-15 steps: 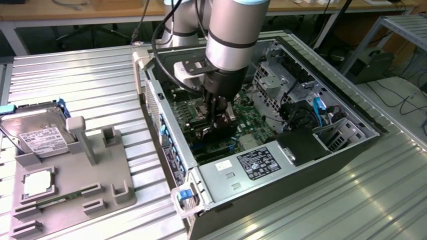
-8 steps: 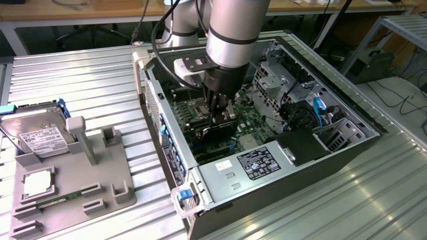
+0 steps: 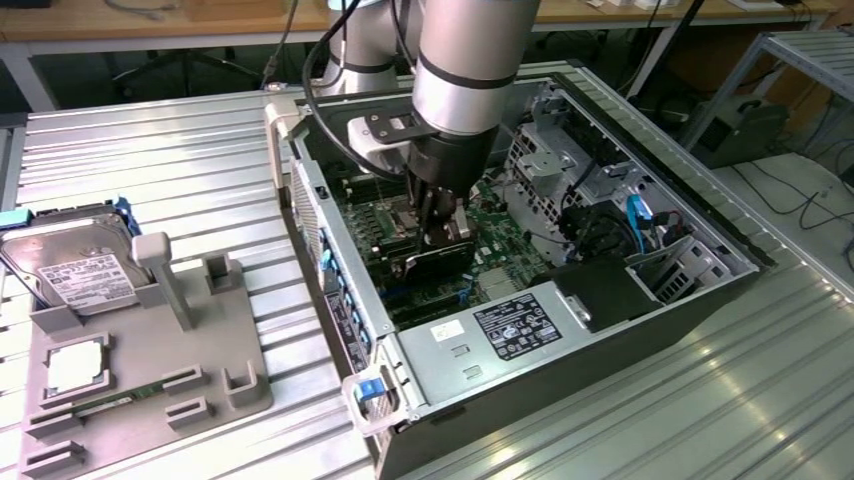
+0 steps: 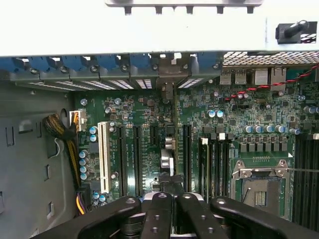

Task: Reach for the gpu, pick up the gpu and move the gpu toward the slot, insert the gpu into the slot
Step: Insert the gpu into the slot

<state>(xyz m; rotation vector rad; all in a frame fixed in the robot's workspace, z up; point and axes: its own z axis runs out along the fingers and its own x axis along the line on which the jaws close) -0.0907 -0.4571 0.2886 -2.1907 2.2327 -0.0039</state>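
I have the gripper (image 3: 438,232) down inside the open computer case (image 3: 694,230), its fingers (image 4: 158,209) closed on the top edge of the gpu (image 3: 434,262), which stands on edge over the green motherboard (image 3: 514,245). In the wrist view the gpu (image 4: 169,149) runs as a thin line toward its bracket at the rear wall. In the exterior view the hard drive (image 3: 74,265) sits at nine o'clock of the case

Ribbed metal table (image 3: 160,160): open PC case (image 3: 694,290), grey fixture tray (image 3: 147,390)
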